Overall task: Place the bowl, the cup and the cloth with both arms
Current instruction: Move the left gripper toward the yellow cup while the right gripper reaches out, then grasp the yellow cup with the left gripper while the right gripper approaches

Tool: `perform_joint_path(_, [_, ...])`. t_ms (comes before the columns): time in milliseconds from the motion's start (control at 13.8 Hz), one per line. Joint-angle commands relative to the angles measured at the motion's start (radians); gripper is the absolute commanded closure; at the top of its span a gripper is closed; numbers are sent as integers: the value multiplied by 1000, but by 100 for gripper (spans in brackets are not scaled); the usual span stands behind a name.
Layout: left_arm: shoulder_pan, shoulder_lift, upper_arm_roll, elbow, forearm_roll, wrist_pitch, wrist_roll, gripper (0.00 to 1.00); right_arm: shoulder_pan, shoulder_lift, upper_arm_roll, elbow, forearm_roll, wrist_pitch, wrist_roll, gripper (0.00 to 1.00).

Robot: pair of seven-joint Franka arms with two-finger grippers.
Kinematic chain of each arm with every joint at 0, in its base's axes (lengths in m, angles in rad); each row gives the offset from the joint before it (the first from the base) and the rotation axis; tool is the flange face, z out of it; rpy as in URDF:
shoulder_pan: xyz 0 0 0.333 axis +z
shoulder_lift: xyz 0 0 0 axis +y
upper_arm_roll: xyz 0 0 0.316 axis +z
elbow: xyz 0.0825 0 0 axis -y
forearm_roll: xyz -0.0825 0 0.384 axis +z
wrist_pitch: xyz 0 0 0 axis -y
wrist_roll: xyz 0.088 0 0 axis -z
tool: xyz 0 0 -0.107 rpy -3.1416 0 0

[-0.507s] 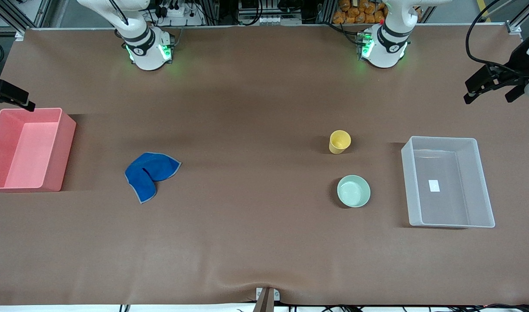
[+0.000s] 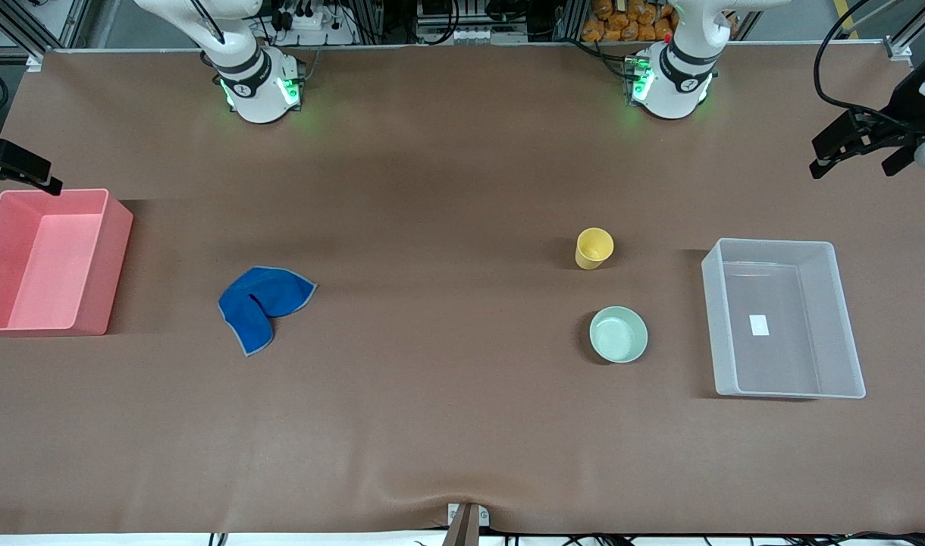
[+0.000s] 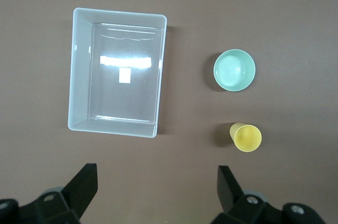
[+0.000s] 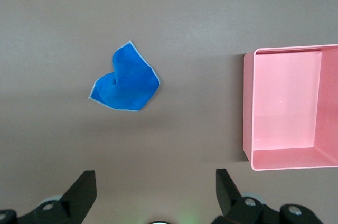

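Observation:
The mint-green bowl (image 2: 619, 334) (image 3: 234, 70) stands upright on the brown table. The yellow cup (image 2: 594, 248) (image 3: 246, 137) stands beside it, farther from the front camera. The crumpled blue cloth (image 2: 265, 303) (image 4: 125, 84) lies toward the right arm's end. My left gripper (image 2: 857, 168) (image 3: 157, 174) hangs open and empty high over the table's edge at the left arm's end, apart from the bowl and cup. My right gripper (image 2: 23, 171) (image 4: 154, 176), partly cut off in the front view, hangs open and empty high over the right arm's end.
A clear plastic bin (image 2: 804, 341) (image 3: 117, 71) sits empty at the left arm's end, beside the bowl. A pink bin (image 2: 49, 273) (image 4: 288, 108) sits empty at the right arm's end, beside the cloth. Both arm bases (image 2: 261, 91) stand along the table edge farthest from the front camera.
The left gripper has shifted very slightly. The bowl, cup, cloth and right gripper have not moved.

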Motion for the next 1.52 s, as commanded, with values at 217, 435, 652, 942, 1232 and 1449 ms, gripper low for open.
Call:
perform_joint_path(217, [-11,72,0,25,37,-16,-10,0,0,9,3,19,9,-5,-5,0])
perform_joint_path(435, [-18,90,-43,-77,18,83,-11,0,0,12,3,19,10,-5,-7,0])
perform_joint_path(652, [-16,81,-109,-191,17,134,-14,0,0,33,3,21,32,-4,-11,0])
perform_joint_path(942, [-14,35,-173,-464,-12,354,-31,0,-40,69,-1,21,150,-4,-17,0])
perform_joint_path(1232, [-16,50,-230,-624,-45,542,-46,0,-36,95,0,22,150,-1,-19,0])
perform_joint_path(1449, [-17,102,-288,-676,-45,639,-118,16,-34,141,2,22,151,48,-20,0])
